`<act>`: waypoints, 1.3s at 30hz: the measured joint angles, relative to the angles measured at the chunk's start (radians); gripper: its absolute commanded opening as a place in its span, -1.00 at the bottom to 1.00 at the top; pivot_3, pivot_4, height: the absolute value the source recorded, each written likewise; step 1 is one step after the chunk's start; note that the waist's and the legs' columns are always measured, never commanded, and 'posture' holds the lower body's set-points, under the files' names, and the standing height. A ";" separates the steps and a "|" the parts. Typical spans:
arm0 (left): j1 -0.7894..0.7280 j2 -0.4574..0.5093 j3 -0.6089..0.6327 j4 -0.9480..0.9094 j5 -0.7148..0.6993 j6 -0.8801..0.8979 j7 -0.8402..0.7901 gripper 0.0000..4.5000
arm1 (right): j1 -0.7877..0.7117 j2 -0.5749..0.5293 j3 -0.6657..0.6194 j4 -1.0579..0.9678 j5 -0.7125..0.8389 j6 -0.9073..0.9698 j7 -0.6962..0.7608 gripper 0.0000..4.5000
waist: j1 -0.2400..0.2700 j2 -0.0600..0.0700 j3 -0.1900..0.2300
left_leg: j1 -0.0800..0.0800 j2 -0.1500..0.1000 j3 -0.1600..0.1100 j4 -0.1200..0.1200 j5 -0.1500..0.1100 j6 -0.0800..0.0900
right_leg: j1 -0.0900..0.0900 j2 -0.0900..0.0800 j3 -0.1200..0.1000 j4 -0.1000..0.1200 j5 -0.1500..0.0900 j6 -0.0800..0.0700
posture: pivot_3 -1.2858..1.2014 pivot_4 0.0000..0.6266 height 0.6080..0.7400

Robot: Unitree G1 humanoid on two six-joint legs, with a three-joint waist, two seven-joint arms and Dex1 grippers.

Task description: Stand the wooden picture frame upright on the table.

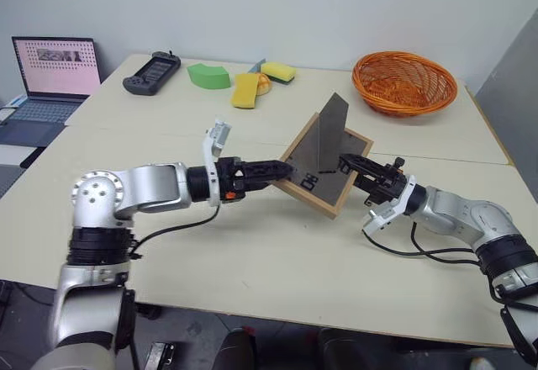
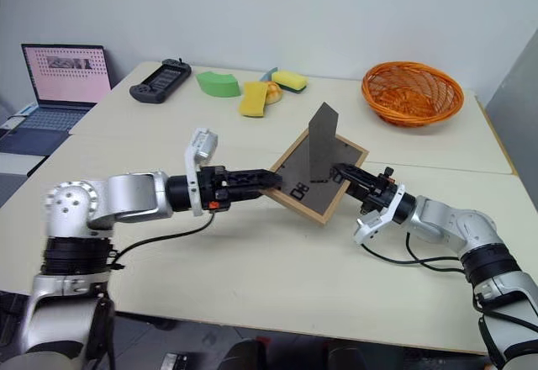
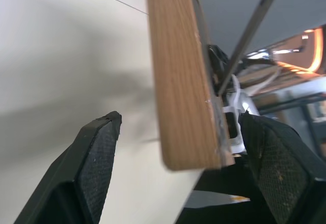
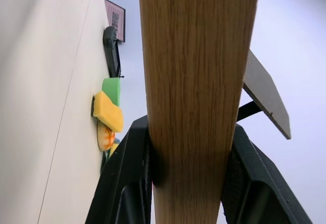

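Frame (image 1: 324, 172) sits tilted above the middle of the tabletop (image 1: 277, 261), dark back panel facing the camera, its fold-out stand (image 1: 329, 134) already swung out and sticking up from the back. Whether its lower edge touches the tabletop or hangs just clear of it cannot be told. The right pincer (image 1: 349, 166) is clamped on the frame's right edge; the right wrist view shows the wood squeezed between both black fingers (image 4: 127, 183). The left pincer (image 1: 284, 171) is at the frame's left edge with its jaws spread wide, and in the left wrist view the wood sits in the gap between the fingers (image 3: 97, 163) without touching either. So the frame hangs on the right pincer alone. As I judge it, the task is roughly midway: the stand is open, which is the needed preparation, but the frame is not yet set down on its bottom edge and stand, and nothing has been released to rest by itself. Beyond it lie sponges (image 1: 245, 90), a green block (image 1: 208, 75), an orange basket (image 1: 403, 82), a handheld controller (image 1: 151, 72) and a laptop (image 1: 55, 71).
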 measured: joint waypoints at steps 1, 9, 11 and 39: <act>0.003 0.044 0.036 -0.052 0.094 -0.033 -0.088 0.73 | -0.002 0.001 0.000 0.010 0.016 -0.013 0.014 -0.35 | 0.000 0.000 0.000 | 0.000 0.000 0.000 0.000 0.000 0.000 | 0.000 0.000 0.000 0.000 0.000 0.000 | 0.03 -0.52 1.00; 0.258 0.194 0.148 -0.433 0.594 -0.332 -0.570 0.73 | -0.041 0.082 0.029 0.132 0.381 -0.077 0.305 -0.35 | -0.003 0.000 0.000 | 0.000 0.001 0.001 -0.001 0.000 0.001 | 0.003 -0.001 -0.002 -0.003 0.000 -0.001 | 0.03 -0.52 1.00; 0.329 0.195 0.143 -0.529 0.664 -0.371 -0.608 0.73 | -0.042 0.130 0.056 0.125 0.566 -0.045 0.463 -0.35 | -0.002 0.000 0.000 | 0.000 0.001 0.001 -0.001 -0.001 0.003 | 0.003 -0.001 -0.002 -0.003 0.000 -0.001 | 0.03 -0.52 1.00; 0.614 0.261 0.347 -0.738 0.631 -0.400 -0.595 0.73 | 0.146 0.528 -0.089 -0.137 1.428 1.035 1.357 -0.35 | 0.001 0.000 0.000 | 0.000 0.002 -0.001 -0.004 -0.002 0.004 | 0.002 0.000 -0.005 -0.002 -0.001 -0.002 | 0.03 -0.52 1.00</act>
